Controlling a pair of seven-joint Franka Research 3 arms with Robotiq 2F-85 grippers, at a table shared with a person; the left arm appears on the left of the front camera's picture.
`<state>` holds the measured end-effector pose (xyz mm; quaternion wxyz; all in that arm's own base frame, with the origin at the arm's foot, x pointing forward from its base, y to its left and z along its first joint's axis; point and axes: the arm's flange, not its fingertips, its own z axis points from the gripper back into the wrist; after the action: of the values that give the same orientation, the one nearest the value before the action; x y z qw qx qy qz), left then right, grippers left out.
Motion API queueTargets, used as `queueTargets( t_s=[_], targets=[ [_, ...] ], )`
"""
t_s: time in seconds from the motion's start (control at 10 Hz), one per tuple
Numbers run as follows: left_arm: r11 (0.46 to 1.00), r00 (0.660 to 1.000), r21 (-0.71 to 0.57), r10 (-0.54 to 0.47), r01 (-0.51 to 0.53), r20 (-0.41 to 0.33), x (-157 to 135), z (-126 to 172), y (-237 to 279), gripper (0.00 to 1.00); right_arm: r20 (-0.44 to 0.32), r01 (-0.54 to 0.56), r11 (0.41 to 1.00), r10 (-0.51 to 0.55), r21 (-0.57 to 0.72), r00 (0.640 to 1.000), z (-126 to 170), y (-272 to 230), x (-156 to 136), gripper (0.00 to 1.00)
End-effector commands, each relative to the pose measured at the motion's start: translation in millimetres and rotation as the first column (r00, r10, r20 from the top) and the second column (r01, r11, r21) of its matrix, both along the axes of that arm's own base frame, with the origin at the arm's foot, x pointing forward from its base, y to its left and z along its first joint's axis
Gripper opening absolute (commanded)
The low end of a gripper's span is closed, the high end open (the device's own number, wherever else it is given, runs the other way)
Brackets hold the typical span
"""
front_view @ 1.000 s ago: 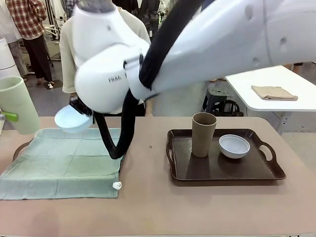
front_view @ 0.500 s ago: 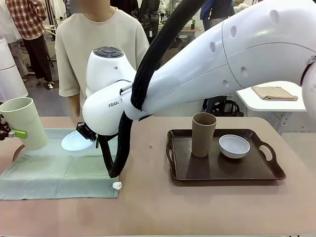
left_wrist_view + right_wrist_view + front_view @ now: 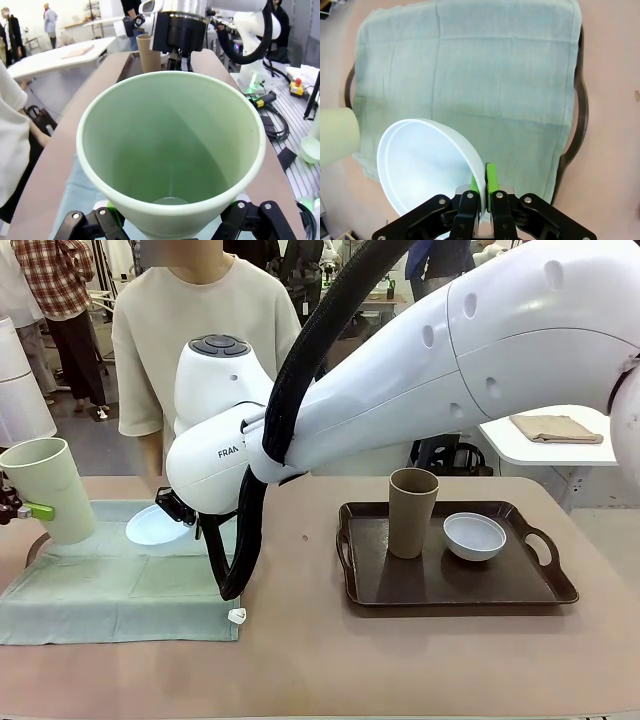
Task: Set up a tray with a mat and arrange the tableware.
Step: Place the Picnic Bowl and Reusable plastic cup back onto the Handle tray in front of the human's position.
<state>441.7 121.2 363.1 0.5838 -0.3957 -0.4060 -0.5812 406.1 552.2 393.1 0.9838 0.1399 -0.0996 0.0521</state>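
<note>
A: Status, both claws?
B: R claw (image 3: 482, 182) pinched shut on blue bowl (image 3: 420, 165) by its rim, tilted low over mat (image 3: 485, 65), far edge. I'd say abt to set it down. L claw (image 3: 170, 222) wraps green cup (image 3: 170, 145), leaning, empty, at mat's left edge.
A: Rest?
B: Brown cup (image 3: 412, 510) + white bowl (image 3: 474, 536) wait in dark tray (image 3: 540, 590).

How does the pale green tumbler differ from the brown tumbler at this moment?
The pale green tumbler is gripped by the left hand and leans; the brown tumbler stands upright and free. The green one is at the green mat, the brown one on the dark tray. Both are tall and handleless.
</note>
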Motion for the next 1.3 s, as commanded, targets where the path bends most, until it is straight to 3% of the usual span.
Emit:
queueTargets(
  t_s=[0.0, 0.6, 1.2],
  targets=[
    [0.999, 0.999, -0.021, -0.03, 0.031, 0.015, 6, -11, -3, 0.85, -0.013, -0.045, 0.999, 0.045, -0.001, 0.999, -15, -2, 8, 0.05],
    [0.999, 1.0, 0.028, -0.015, 0.015, 0.002, 28, -54, -22, 0.85, 0.002, -0.085, 0.996, 0.085, 0.036, 0.996, -47, -2, 21, 0.05],
    [1.0, 0.999, 0.026, -0.001, 0.0, 0.037, 42, -71, -23, 0.85, -0.009, -0.095, 0.994, 0.095, 0.063, 0.995, -67, -4, 34, 0.05]
  ],
)
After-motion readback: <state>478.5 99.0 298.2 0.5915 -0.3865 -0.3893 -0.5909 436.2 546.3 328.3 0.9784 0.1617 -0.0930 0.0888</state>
